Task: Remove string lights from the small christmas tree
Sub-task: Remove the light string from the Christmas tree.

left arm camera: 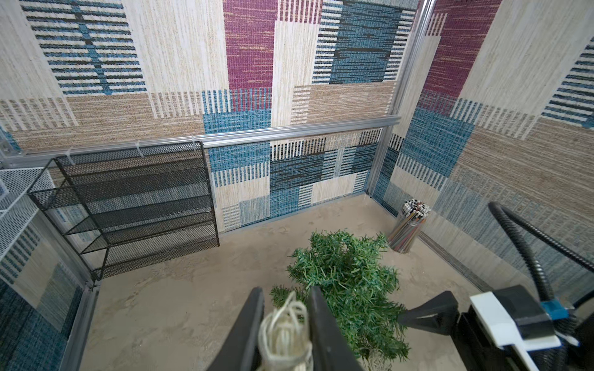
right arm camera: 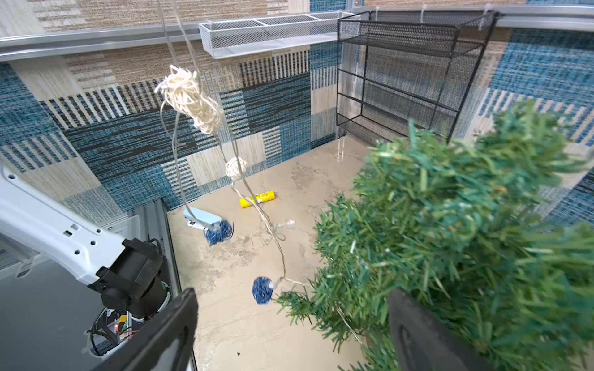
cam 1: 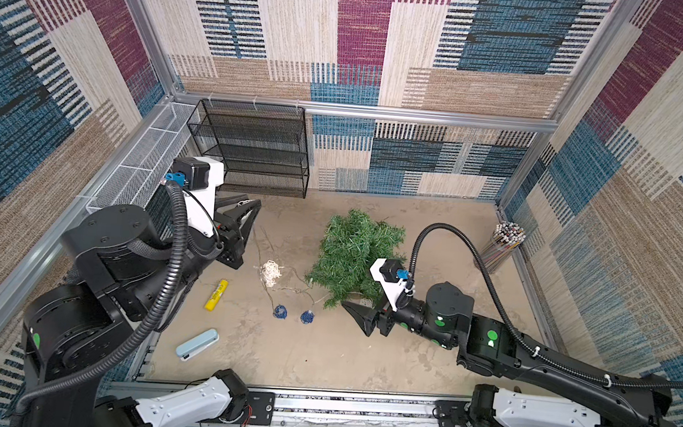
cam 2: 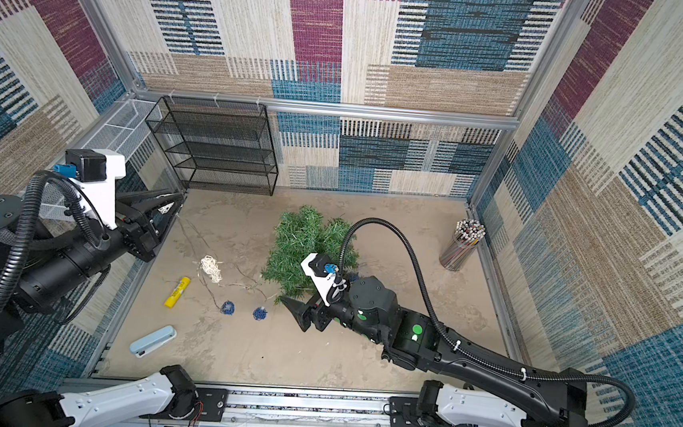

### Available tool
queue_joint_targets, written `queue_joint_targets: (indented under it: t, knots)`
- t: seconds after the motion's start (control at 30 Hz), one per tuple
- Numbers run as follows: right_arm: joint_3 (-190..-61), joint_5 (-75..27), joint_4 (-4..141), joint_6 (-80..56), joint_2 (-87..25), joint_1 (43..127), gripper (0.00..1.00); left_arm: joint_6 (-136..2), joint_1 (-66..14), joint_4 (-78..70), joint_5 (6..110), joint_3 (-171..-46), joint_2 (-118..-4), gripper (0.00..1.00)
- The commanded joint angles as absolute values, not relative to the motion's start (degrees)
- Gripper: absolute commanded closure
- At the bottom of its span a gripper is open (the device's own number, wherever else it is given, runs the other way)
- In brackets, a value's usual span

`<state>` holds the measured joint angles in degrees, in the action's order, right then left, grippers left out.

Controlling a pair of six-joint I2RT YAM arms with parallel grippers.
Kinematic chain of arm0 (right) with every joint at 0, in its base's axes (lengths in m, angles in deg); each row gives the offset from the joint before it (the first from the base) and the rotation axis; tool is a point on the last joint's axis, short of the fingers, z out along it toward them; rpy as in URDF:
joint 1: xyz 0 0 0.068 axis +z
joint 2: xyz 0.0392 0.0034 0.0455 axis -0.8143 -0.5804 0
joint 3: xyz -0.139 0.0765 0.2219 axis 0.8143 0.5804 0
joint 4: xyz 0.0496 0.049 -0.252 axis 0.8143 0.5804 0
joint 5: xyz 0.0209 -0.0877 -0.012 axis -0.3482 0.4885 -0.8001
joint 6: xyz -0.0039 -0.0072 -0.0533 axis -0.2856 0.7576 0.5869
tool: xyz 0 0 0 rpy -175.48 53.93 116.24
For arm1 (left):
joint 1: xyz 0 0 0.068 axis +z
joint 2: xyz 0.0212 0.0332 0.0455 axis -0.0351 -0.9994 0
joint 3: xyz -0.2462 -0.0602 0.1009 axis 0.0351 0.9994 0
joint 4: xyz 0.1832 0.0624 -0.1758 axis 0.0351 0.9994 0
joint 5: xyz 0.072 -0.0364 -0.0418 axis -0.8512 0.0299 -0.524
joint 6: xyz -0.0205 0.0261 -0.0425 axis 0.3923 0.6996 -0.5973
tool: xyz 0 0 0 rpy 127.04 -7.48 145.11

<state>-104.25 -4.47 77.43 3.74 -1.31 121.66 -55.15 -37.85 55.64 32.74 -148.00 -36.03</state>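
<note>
Beige tabletop [cam 1: 320,359]; left gripper [left arm camera: 286,294] clamps string lights [left arm camera: 284,337]; right gripper [cam 1: 354,316] gapes beside tree [cam 1: 349,248]

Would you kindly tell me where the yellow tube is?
In a top view, the yellow tube lies on the table, left of the dark blue balls, beyond the pale blue stapler.

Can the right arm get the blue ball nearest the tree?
Probably yes: the right gripper is open and close to that blue ball, with nothing between them.
</note>
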Motion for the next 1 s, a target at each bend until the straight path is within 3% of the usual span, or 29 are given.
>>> queue_joint_targets:
  t: [0.0, 0.57, 0.97]
  knots:
    - [-106.5, -5.0, 74.0, 5.4, -3.9, 123.0, 0.06, -56.8, -37.8, 56.0, 36.9, -149.7, -37.2, 0.73]
    - [-115.4, -7.7, 68.4, 9.8, -15.3, 120.4, 0.03, -57.7, -37.8, 53.3, 48.4, -168.8, -48.1, 0.73]
    - [-118.9, -18.0, 60.4, 10.2, -23.9, 116.0, 0.03, -60.4, -37.8, 49.2, 53.0, -168.5, -49.3, 0.73]
